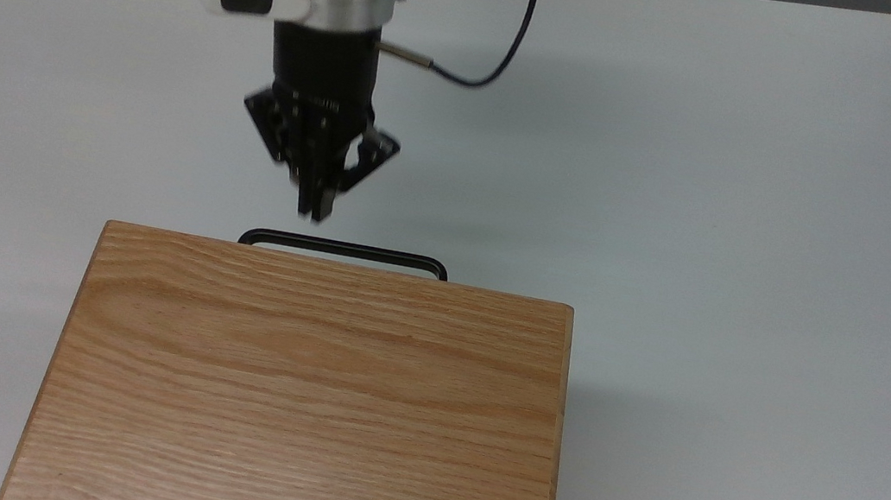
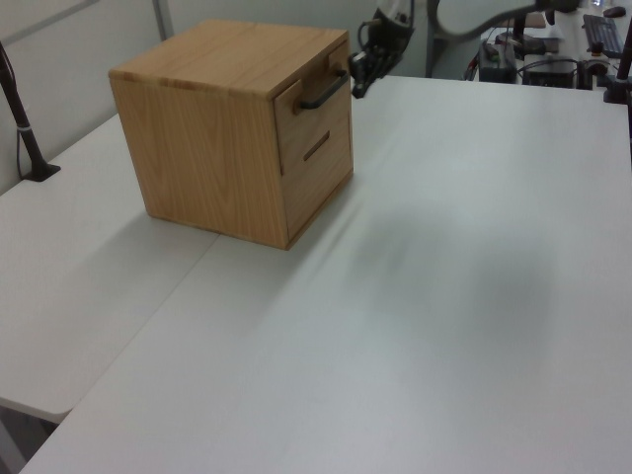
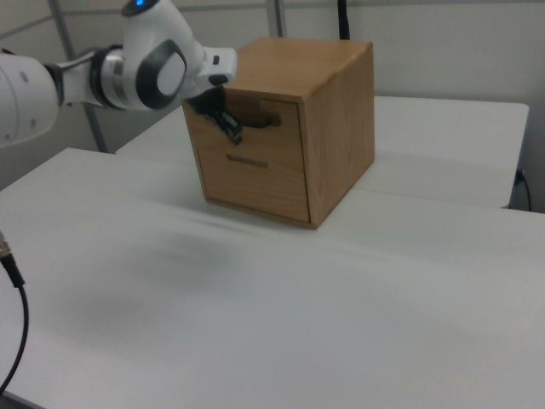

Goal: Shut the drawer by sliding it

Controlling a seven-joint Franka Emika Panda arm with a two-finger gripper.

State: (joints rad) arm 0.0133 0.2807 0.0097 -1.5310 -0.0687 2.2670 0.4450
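The claw hangs in the air just in front of the black handle and does not touch it. Its two fingers are pinched together with nothing between them. In the top view the claw sits a bit toward the top view's left end of the handle.

The drawer is pushed all the way into the wooden box. Its front lies flat with the front of the box, so the job looks done to me. A second, lower drawer front sits under it with a little slot to pull.

The box stands on a big white table, close to the table's near edge in the top view and more to the top view's left side than the middle.

I think the drawer is light and stiff, because it is thin wood. It should slide easily in and out. The best place to hold it is the long thin handle, which looks like hard metal and maybe a bit slippery. To shut it you could also just push on the flat front.

The box is oak colored with wavy brown lines on its smooth flat top. It has sharp square corners. The table is plain, smooth and a little shiny. The arm behind the claw is round, white and grey.
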